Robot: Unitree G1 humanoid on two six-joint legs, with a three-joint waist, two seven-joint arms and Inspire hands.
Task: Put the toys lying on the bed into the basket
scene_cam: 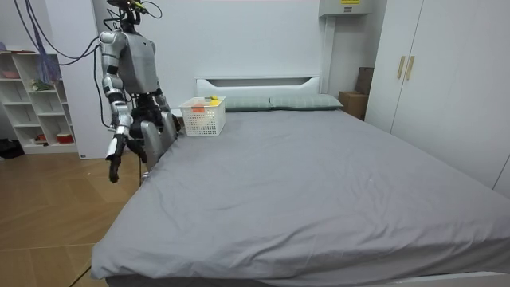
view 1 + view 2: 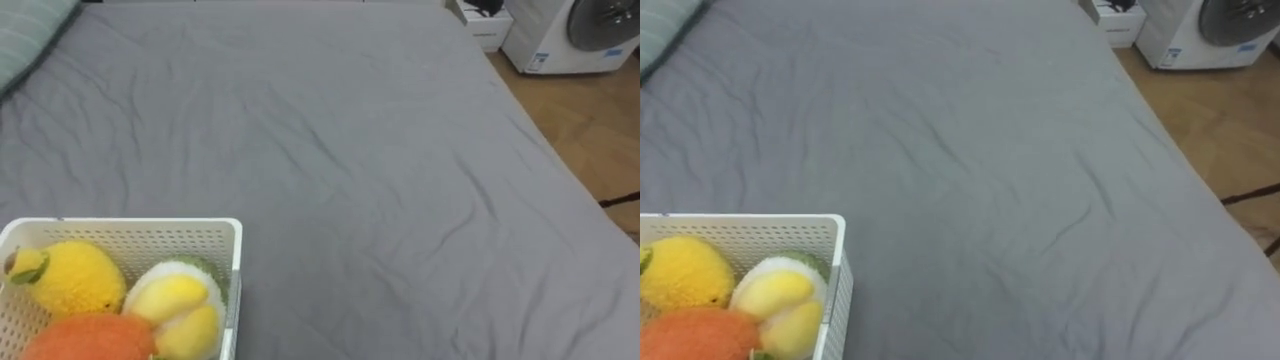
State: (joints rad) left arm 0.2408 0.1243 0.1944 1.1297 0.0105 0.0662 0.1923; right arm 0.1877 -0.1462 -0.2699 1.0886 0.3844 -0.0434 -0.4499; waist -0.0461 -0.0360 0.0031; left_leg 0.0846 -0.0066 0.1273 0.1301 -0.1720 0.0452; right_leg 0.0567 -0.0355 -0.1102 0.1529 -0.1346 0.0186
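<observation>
Here, at the room view's left, I see the robot standing beside the bed (image 1: 303,183). Its right hand (image 1: 114,169) hangs by its side, and I cannot tell if the fingers are spread or curled. In the eye views the white basket (image 2: 150,240) sits on the grey sheet at lower left. It holds a yellow toy (image 2: 70,275), an orange toy (image 2: 90,338) and a white-and-yellow toy (image 2: 180,300). A white appliance (image 2: 570,35) stands far right.
</observation>
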